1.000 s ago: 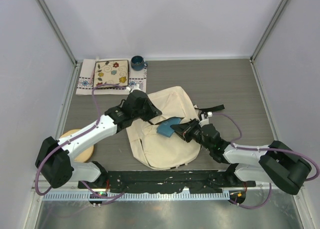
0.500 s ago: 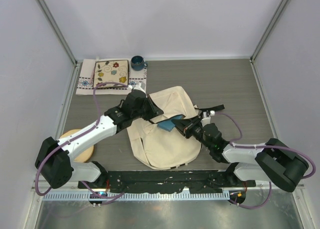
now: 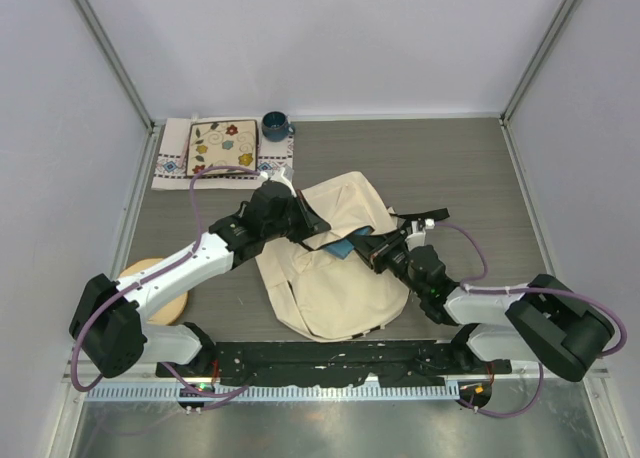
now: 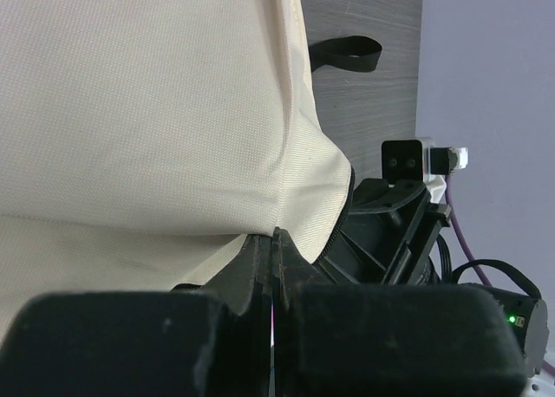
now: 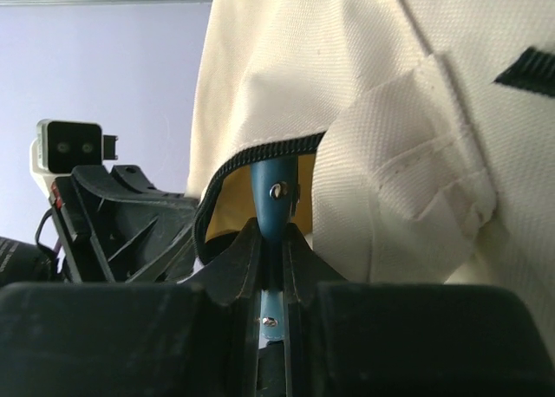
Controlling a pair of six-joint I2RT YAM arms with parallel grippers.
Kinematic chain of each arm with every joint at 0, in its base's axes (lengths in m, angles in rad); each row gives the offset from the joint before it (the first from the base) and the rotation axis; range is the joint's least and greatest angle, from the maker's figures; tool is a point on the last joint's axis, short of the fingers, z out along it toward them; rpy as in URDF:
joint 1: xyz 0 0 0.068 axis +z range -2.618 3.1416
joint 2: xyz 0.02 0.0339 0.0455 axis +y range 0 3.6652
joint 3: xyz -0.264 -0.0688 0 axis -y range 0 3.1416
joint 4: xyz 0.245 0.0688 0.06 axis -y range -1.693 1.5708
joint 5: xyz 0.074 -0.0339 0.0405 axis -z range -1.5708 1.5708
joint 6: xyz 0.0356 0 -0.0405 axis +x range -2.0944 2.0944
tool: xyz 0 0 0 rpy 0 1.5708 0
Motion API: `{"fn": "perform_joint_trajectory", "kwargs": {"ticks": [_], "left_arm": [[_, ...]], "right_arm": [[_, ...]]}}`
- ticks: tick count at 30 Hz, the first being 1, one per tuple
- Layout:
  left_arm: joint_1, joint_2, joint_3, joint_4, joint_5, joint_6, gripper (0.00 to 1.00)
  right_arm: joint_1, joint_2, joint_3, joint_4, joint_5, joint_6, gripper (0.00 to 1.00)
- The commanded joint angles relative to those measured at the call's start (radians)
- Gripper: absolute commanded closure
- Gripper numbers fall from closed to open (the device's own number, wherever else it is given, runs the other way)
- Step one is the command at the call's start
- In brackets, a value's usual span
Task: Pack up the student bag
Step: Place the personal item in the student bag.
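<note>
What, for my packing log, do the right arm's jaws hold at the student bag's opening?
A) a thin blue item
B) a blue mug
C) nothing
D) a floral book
A: the right gripper, jaws shut, clamps a thin blue item whose tip sits inside the zipper mouth of the student bag.

We record white shells and black joints on the left arm (image 3: 175, 270) and right arm (image 3: 490, 304). The left gripper (image 3: 302, 227) and right gripper (image 3: 374, 250) are black. Purple cables (image 3: 193, 190) trail both.
</note>
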Motion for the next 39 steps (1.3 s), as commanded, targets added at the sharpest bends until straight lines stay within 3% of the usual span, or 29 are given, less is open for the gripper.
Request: {"fn": "perform_joint_trajectory", "kwargs": {"ticks": [1,10,22,31,39], "left_arm": [[-0.010,-0.045,0.030,0.094,0.107,0.002,1.00],[-0.009,-0.037,0.027,0.108,0.123,-0.017,1.00],[-0.009,-0.017,0.046,0.091,0.142,-0.012,1.00],[0.002,-0.019,0.048,0.028,0.136,0.005,1.00],[0.020,-0.019,0.011,0.028,0.139,0.002,1.00]], "right_arm": [[-0.013,0.053,0.047,0.122,0.117,-0.069,0.98],[0.047,0.122,0.086,0.222,0.197,-0.114,0.97],[0.122,0.425,0.167,0.461,0.275,-0.083,0.90],[0.125,0.469,0.267,0.331,0.232,-0.181,0.80],[0.125,0.374,0.224,0.104,0.177,-0.240,0.56]]}}
